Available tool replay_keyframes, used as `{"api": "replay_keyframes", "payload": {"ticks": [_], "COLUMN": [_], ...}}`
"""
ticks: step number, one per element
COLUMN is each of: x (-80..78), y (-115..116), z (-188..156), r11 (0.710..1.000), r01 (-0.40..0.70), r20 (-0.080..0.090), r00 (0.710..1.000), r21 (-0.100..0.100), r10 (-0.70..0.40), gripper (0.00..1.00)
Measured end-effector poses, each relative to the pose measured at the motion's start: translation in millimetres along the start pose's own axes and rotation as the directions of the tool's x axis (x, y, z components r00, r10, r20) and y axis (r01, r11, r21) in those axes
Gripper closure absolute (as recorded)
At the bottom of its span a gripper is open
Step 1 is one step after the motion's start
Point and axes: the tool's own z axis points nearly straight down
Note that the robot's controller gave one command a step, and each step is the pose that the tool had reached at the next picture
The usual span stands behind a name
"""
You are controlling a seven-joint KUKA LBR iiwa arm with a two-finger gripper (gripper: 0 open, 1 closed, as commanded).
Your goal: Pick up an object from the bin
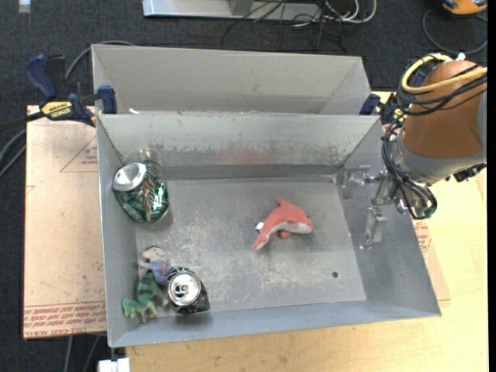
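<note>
place: robotics lab | evidence: robot arm [440,118], grey metal bin [232,142], loose cables [353,8] on dark carpet [77,14]

Far can [141,192], near can [184,291] left; toy [283,223] centre.

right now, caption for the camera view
Arm at the bin's right wall; pink toy fish mid-bin, two cans and toy figures left.

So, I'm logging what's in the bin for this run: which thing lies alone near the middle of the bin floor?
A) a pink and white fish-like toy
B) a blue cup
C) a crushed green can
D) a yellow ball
A: the pink and white toy lies by itself mid-floor, while the green can sits far off by the left wall.
</note>
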Motion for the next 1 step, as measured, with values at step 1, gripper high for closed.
{"api": "replay_keyframes", "payload": {"ticks": [1], "x": [-1.7], "y": [0.8], "z": [-4.8], "r11": [1.000], "r01": [0.004], "r20": [0.008], "r00": [1.000], "r21": [0.001], "r10": [-0.004], "gripper": [0.00]}}
